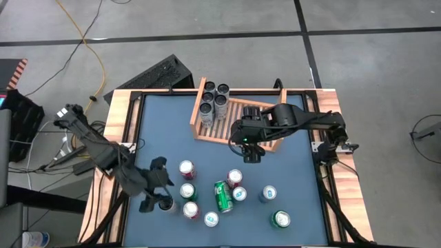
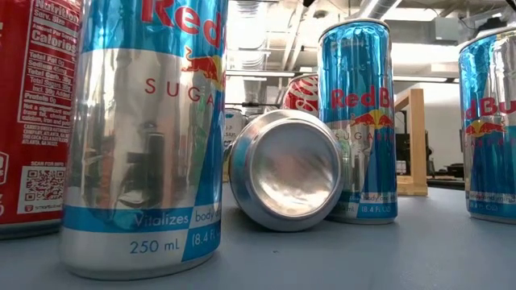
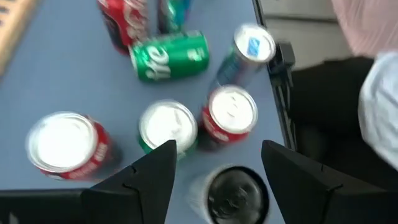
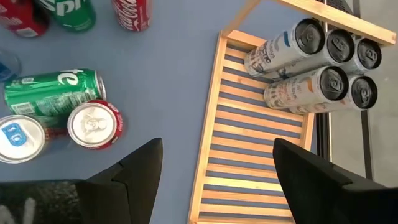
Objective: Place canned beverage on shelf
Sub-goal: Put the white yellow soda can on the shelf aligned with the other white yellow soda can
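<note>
The wooden shelf (image 1: 238, 122) lies at the table's far middle, with several grey cans (image 1: 213, 100) upright in its far left corner (image 4: 317, 68). Loose cans stand on the blue mat near the front: red (image 1: 186, 169), blue-topped (image 1: 269, 194) and a green one lying on its side (image 1: 222, 196). My left gripper (image 1: 162, 187) hangs open above the front left cans. A dark-topped can (image 3: 235, 196) stands below the gap between its fingers, apart from both. My right gripper (image 1: 251, 153) is open and holds nothing, above the shelf's near rim (image 4: 211, 155).
More cans crowd the front: green-and-white (image 3: 166, 127), red (image 3: 230, 112), red (image 3: 65, 143), green (image 1: 280, 219). The low view shows cans close up (image 2: 145, 129) and a lying can's base (image 2: 286, 173). A person's light sleeve (image 3: 373, 81) shows beyond the table's edge.
</note>
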You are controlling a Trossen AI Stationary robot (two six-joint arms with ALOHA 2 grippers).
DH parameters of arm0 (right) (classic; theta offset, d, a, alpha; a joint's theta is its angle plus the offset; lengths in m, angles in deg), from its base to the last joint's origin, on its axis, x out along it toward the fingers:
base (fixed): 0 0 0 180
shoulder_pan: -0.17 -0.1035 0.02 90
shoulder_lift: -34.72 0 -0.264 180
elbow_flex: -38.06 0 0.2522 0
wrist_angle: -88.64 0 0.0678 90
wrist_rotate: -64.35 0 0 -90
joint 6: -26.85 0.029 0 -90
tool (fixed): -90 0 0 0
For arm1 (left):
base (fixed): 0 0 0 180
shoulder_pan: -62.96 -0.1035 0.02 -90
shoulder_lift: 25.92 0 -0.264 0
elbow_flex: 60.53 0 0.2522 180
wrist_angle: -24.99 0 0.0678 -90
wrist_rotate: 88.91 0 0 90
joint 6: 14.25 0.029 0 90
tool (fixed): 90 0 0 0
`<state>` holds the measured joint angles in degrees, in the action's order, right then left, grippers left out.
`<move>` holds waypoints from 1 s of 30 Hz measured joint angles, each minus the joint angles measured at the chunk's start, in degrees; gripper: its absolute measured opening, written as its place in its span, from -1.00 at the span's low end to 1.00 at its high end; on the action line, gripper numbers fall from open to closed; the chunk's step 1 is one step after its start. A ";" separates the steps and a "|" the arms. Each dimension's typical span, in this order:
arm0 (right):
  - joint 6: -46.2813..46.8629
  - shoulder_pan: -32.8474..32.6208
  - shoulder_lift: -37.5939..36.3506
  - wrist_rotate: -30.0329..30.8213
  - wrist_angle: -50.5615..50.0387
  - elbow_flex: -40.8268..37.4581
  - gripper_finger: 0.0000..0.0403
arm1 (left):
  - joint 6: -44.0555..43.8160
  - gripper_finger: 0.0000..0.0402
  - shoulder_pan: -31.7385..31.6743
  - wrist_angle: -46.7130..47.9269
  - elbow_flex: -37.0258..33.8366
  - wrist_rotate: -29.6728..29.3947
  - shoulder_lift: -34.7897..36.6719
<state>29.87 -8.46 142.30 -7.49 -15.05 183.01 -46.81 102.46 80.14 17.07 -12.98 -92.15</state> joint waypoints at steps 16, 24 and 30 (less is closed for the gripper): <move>-0.47 0.05 -0.01 -0.07 0.55 -0.04 0.44 | -3.27 0.12 2.83 8.96 7.85 3.30 -8.85; -1.34 0.14 0.01 -0.07 0.90 -0.07 0.44 | -4.36 0.12 0.37 7.00 7.99 8.71 -9.61; -1.76 0.14 0.01 -0.20 2.13 -0.07 0.44 | -6.14 0.12 -0.68 4.25 7.97 9.07 -9.79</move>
<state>28.12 -8.32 142.31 -7.69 -12.92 182.95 -52.95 101.78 84.39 25.04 -3.92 -101.94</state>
